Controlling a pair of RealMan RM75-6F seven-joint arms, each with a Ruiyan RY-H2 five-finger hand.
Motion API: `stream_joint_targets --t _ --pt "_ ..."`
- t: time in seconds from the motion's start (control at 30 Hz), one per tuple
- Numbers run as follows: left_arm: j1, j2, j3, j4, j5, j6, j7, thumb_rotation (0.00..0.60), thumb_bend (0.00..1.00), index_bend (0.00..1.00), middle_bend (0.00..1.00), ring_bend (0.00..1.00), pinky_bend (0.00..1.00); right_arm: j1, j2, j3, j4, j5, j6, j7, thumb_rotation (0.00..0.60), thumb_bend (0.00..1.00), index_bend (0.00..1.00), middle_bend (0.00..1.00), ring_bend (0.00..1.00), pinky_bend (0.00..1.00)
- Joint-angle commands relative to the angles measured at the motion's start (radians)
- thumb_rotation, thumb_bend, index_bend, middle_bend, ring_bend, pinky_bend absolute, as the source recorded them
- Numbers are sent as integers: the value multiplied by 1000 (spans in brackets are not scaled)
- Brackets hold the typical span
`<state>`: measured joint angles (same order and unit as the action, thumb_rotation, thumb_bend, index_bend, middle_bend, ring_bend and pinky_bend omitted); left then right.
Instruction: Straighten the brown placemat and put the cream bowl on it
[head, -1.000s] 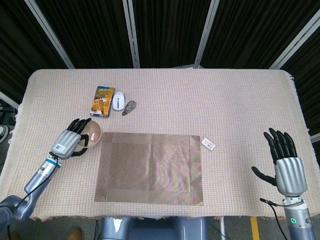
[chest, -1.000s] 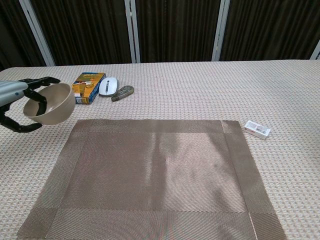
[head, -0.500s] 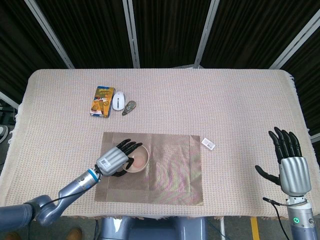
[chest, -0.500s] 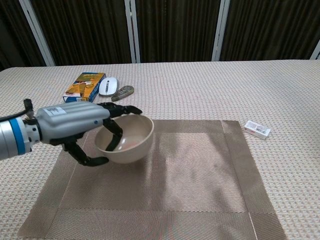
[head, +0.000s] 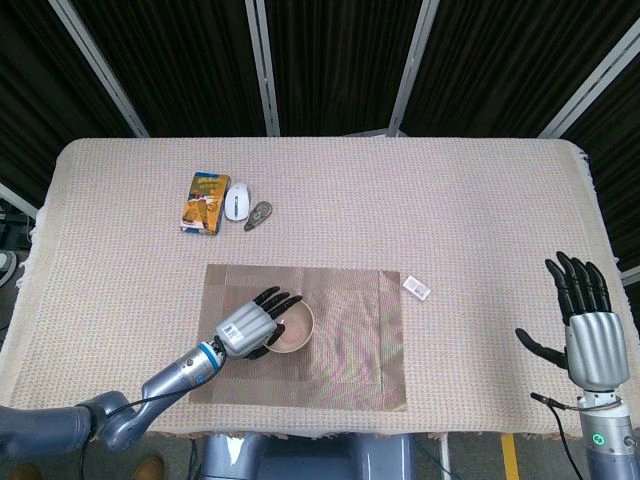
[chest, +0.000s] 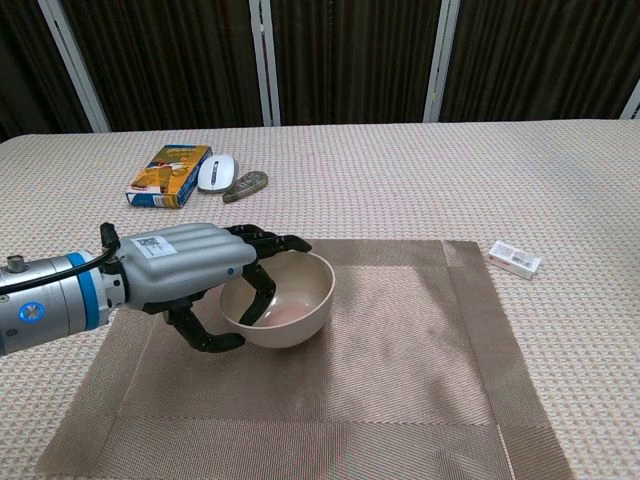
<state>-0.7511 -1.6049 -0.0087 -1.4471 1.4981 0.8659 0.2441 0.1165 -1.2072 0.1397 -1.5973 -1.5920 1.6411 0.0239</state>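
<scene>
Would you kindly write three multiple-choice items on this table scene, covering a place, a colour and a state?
1. Where is the round cream bowl?
A. Beside the orange box
B. Over the woven brown placemat
C. At the table's right edge

2. What colour is the computer mouse?
A. White
B. Red
C. Black

3. How is the right hand?
A. Holding the bowl
B. Pressing the placemat
C. Open, holding nothing

Answers:
1 B: the placemat surrounds the bowl, gripped by the left hand.
2 A: its shell is white.
3 C: its fingers are spread, away from everything.
</scene>
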Motion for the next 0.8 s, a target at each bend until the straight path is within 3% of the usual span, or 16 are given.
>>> stream_joint_targets --t 0.03,0.13,0.2,0.33,0.53,0.8 --pt "1 -3 1 0 -2 6 10 600 295 375 0 0 0 -1 0 0 -1 -1 1 0 600 0 0 0 0 0" --pt "13 2 -1 -8 20 54 7 600 98 47 0 0 0 -2 1 -1 -6 -3 4 3 600 0 0 0 0 0" --pt "22 15 -5 -19 31 85 2 600 40 0 0 0 0 -4 2 -3 -8 -6 6 2 600 0 0 0 0 0" --pt "63 81 -16 -78 18 161 0 600 31 0 0 0 0 -10 8 -8 -20 -14 14 -1 600 0 0 0 0 0" --pt "211 223 -35 -202 -48 380 29 600 26 0 0 0 0 -23 32 -18 -56 -2 7 -24 600 0 0 0 0 0" --pt "451 384 25 -291 -63 669 18 600 0 0 0 0 0 -20 72 -29 -79 17 -41 -97 600 0 0 0 0 0"
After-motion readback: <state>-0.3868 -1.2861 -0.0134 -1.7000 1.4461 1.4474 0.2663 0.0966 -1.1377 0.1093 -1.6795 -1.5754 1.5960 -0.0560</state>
